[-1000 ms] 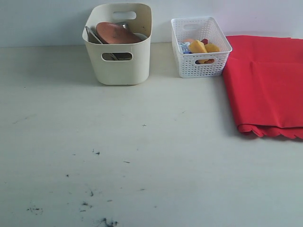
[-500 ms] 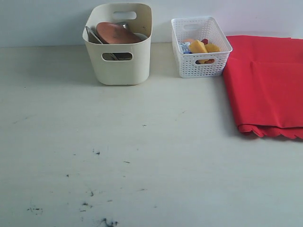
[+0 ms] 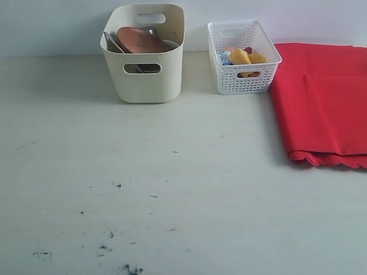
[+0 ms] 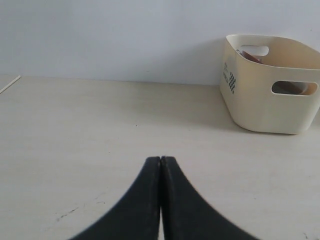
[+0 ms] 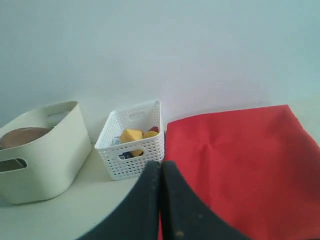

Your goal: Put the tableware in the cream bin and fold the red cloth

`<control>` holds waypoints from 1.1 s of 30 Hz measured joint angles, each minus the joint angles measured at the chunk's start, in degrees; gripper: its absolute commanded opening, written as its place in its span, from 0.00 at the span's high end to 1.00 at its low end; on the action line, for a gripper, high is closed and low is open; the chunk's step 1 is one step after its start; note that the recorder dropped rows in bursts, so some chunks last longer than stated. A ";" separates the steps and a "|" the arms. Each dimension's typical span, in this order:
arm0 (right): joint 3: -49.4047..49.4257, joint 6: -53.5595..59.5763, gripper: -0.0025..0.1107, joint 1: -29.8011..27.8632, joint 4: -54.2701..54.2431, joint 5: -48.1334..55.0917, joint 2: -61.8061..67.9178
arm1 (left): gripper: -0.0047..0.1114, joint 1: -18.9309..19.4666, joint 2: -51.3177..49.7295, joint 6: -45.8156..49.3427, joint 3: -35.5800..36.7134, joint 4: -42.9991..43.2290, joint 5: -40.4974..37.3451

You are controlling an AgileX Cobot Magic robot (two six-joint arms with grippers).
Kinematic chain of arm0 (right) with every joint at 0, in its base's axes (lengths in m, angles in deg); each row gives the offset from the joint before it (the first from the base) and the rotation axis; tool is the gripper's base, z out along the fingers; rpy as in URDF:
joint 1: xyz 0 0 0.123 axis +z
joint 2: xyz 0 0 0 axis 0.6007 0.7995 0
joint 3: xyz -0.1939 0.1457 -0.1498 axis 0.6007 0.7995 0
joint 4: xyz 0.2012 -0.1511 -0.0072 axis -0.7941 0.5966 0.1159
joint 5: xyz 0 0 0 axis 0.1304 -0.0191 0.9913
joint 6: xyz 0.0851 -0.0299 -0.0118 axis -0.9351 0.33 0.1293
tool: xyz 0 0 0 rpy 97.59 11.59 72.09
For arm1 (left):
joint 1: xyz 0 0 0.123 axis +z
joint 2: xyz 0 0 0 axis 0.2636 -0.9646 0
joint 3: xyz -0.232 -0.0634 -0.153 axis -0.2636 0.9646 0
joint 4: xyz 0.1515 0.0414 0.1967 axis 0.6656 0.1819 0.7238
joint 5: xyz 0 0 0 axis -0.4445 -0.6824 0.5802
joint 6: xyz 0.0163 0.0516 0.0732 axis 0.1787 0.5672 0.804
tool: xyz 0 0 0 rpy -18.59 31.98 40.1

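both pinched closed on nothing: left gripper [image 4: 160, 162], right gripper [image 5: 161, 167]. tableware [image 3: 140, 40] already inside cream bin [image 3: 143, 83]. red cloth [image 5: 240, 160] flat just ahead of right gripper, well apart from left, scalloped edge toward the front.

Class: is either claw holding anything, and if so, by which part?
Nothing is held: the left claw and right claw are both shut empty.

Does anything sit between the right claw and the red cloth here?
Nothing visible does. The shut right claw faces the red cloth directly; the white basket stands beside the cloth's edge, off to one side, and nothing lies on the cloth.
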 measured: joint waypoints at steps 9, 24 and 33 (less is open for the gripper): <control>4.17 2.25 0.98 1.42 0.00 -0.10 -5.21 | 0.95 0.00 0.00 0.00 0.00 0.00 -0.10; 4.17 6.01 0.98 4.47 -0.65 3.21 -5.21 | 0.95 0.00 0.00 0.00 0.00 0.00 -0.24; 4.17 6.01 0.98 4.47 -1.30 3.54 -5.21 | 0.95 0.00 0.00 0.00 0.00 0.00 -0.24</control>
